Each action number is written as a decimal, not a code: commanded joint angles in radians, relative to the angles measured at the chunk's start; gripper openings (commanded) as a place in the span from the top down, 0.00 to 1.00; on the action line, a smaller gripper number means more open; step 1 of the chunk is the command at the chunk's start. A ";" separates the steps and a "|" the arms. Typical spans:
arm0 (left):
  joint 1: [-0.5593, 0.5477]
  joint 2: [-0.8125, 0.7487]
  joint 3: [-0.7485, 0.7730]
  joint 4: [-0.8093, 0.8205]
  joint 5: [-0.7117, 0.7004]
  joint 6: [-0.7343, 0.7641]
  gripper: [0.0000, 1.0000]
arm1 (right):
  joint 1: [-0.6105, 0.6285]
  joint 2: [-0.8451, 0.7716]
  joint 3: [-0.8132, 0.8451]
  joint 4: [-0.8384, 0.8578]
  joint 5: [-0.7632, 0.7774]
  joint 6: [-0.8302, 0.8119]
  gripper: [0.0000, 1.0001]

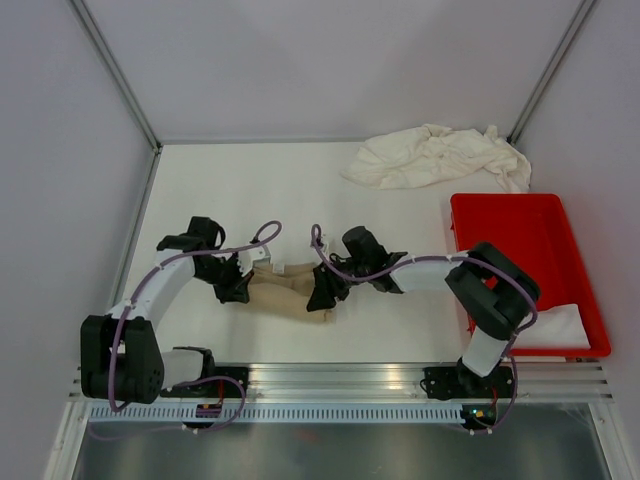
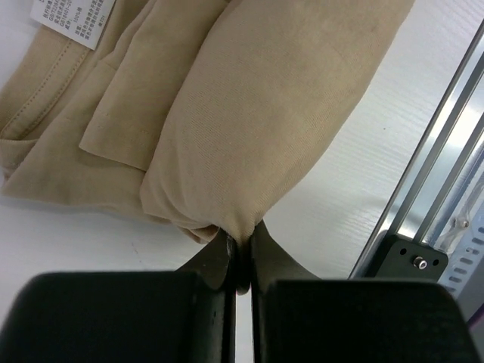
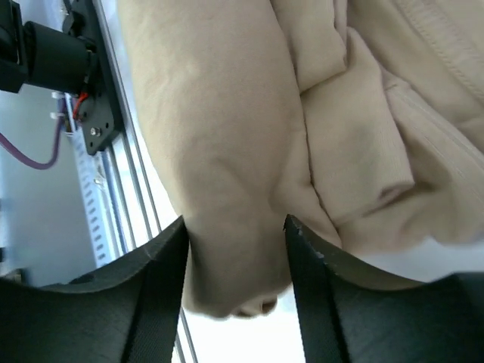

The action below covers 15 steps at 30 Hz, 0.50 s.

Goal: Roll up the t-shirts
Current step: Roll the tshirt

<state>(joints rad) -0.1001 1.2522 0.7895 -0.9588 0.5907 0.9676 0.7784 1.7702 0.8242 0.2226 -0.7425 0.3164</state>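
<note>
**Table** (image 1: 250, 190): white, walled on three sides, with a metal rail (image 2: 431, 174) along the near edge.

**Tray** (image 1: 500, 203): red plastic, at the right side of the table. It holds one white cloth (image 1: 572, 322) at its near end. The rest of its floor is bare red.

**Tan shirt** (image 1: 285, 292): lies on the table near the rail, between the two grippers and well apart from the tray. It is partly rolled into a thick tube on the rail side, with flatter folds behind. Its white label (image 2: 72, 19) shows at the far edge of the left wrist view.

**Cream shirts** (image 1: 435, 158): a crumpled heap at the far right of the table, just beyond the tray's far end and outside it.

**Left gripper** (image 2: 240, 246): at the roll's left end, jaws pressed together and pinching a tip of the tan cloth.

**Right gripper** (image 3: 236, 227): at the roll's right end, jaws apart and loosely straddling the end of the roll, with cloth against both inner faces.
</note>
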 commanded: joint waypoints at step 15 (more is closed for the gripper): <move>0.065 0.029 -0.015 0.002 0.083 -0.026 0.98 | 0.171 -0.195 -0.227 0.145 0.419 -0.232 0.30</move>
<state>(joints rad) -0.0433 1.2812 0.7708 -0.9592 0.6353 0.9539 0.9451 1.5532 0.6186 0.3119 -0.3843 0.1184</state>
